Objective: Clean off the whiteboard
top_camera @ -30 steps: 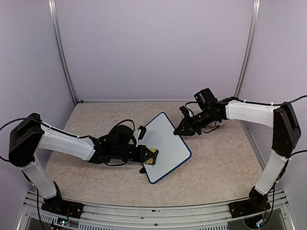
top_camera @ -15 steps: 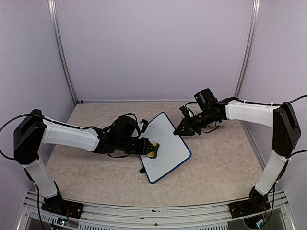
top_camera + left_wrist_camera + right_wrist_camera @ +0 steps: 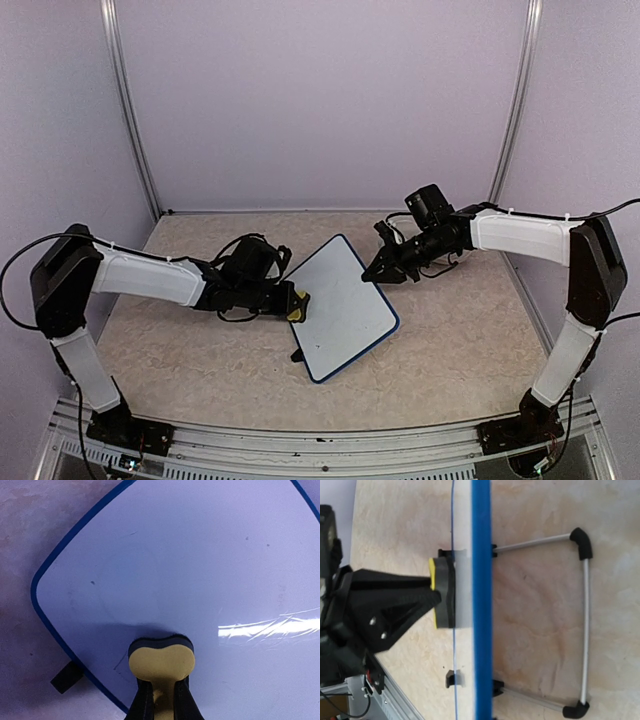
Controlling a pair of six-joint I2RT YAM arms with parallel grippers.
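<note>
The whiteboard [image 3: 350, 300] has a blue rim and stands tilted on the table's middle. Its white face [image 3: 200, 570] carries only faint thin marks. My left gripper [image 3: 291, 304] is shut on a yellow sponge eraser [image 3: 298, 309] with a dark felt face, which is pressed against the board near its left rim. In the left wrist view the eraser [image 3: 161, 662] bulges out beyond my left gripper [image 3: 161, 692]. My right gripper [image 3: 379, 270] is at the board's far right edge and appears shut on the rim [image 3: 481, 630]. Its fingers are out of the right wrist view.
Behind the board is a wire stand [image 3: 585, 625] with black feet [image 3: 581, 541]. One black foot [image 3: 299, 355] sticks out at the board's near left edge and also shows in the left wrist view [image 3: 65, 676]. Purple walls and metal posts [image 3: 135, 130] enclose the table.
My left gripper has slid the eraser away from the near part of the board, farther and leftward toward the left rim. The right arm and the board have not moved.
</note>
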